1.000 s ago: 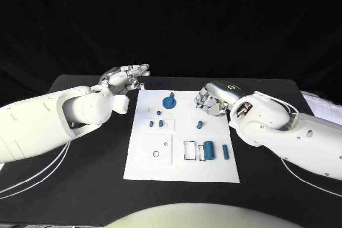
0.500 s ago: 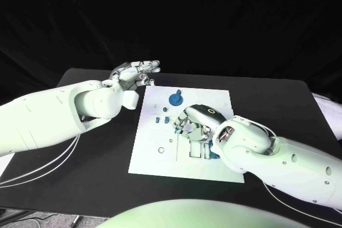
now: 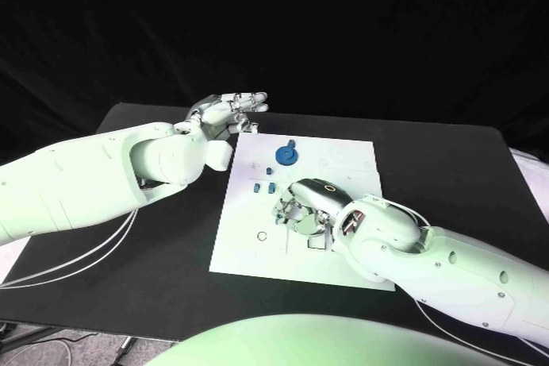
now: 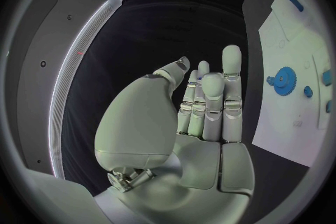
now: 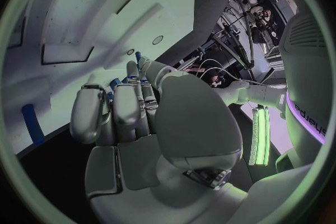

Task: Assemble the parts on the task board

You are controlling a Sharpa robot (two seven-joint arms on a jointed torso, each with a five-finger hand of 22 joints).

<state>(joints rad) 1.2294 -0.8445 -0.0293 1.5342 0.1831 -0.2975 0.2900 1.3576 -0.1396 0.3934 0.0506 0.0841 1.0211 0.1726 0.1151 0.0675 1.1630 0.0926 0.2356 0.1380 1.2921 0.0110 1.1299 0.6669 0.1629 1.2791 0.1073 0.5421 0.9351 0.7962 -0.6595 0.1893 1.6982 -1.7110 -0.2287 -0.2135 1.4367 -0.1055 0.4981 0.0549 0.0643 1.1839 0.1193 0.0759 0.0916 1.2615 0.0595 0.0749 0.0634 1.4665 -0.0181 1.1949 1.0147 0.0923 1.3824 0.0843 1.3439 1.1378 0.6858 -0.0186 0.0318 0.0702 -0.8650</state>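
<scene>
**Right hand low over the board's middle, left hand lifted off its upper corner**

At the centre of the head view, the white task board [image 3: 343, 156] lies on the black table [image 3: 481, 175]. The right hand [image 3: 307, 206] hangs over the board's middle, fingers curled downward; they seem to grip something. Two small blue parts [image 3: 264, 188] lie side by side just left of those fingers, apart from them. A blue gear-shaped part [image 3: 285, 154] sits above the hand, toward the board's top, with tiny blue pieces [image 3: 263, 171] just below and left of it. In the right wrist view a blue bar [image 5: 28, 121] lies at the lower left, clear of the fingers [image 5: 105, 109].

The left hand [image 3: 229, 109] floats at the upper left, beyond the board's top-left corner, fingers extended and holding nothing. The left wrist view has the gear-shaped part at right, beyond the fingertips [image 4: 231, 59].
</scene>
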